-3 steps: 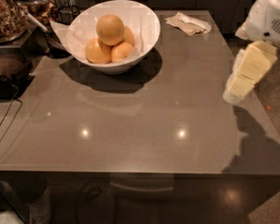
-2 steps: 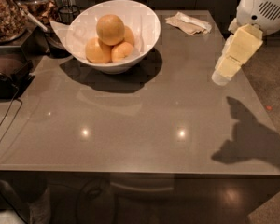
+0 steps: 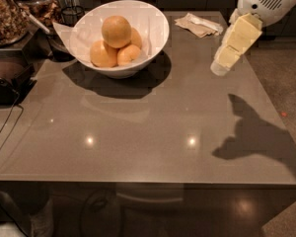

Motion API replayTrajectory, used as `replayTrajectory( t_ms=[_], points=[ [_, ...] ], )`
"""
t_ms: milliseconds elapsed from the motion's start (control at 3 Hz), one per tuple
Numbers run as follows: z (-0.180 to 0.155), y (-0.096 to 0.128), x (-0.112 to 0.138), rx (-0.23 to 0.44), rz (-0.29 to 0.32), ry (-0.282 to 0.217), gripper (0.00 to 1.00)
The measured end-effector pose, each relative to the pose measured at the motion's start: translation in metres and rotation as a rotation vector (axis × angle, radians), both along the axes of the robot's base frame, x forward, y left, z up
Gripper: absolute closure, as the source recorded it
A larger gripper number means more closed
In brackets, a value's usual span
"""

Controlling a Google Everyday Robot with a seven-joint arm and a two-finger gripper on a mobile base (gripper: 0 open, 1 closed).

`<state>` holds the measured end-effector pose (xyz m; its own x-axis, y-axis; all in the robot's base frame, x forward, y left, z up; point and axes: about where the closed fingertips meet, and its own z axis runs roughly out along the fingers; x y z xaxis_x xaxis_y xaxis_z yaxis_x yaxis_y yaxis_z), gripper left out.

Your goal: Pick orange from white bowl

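Note:
The white bowl (image 3: 153,33) stands at the back left of the grey table. The orange (image 3: 116,31) lies on top of three smaller, deeper-orange fruits (image 3: 104,54) inside it. My gripper (image 3: 226,62), pale yellow, hangs above the table's right side, to the right of the bowl and well apart from it. It holds nothing that I can see. Its shadow falls on the table's right front.
A crumpled napkin (image 3: 198,23) lies at the back of the table, between bowl and gripper. Jars and a dark appliance (image 3: 7,80) crowd the left edge, with a cable (image 3: 2,137) running down. The table's right edge (image 3: 274,107) borders the floor.
My gripper has moved left and up, from the right edge towards the bowl, and its shadow has shifted with it. The bowl and fruits have not moved.

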<state>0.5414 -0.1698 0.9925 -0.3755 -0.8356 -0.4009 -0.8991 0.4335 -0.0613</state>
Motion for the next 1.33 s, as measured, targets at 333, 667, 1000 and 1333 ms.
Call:
replayTrajectory(
  t_ms=[333,667,1000,1333],
  points=[
    [0.003,0.024,0.018,0.026,0.034,-0.045,0.00],
    [0.008,0.049,0.037,0.035,0.071,-0.072,0.00],
    [0.010,0.077,0.061,0.035,0.117,-0.087,0.00],
    [0.010,0.078,0.063,0.040,0.117,-0.091,0.00]
  ],
)
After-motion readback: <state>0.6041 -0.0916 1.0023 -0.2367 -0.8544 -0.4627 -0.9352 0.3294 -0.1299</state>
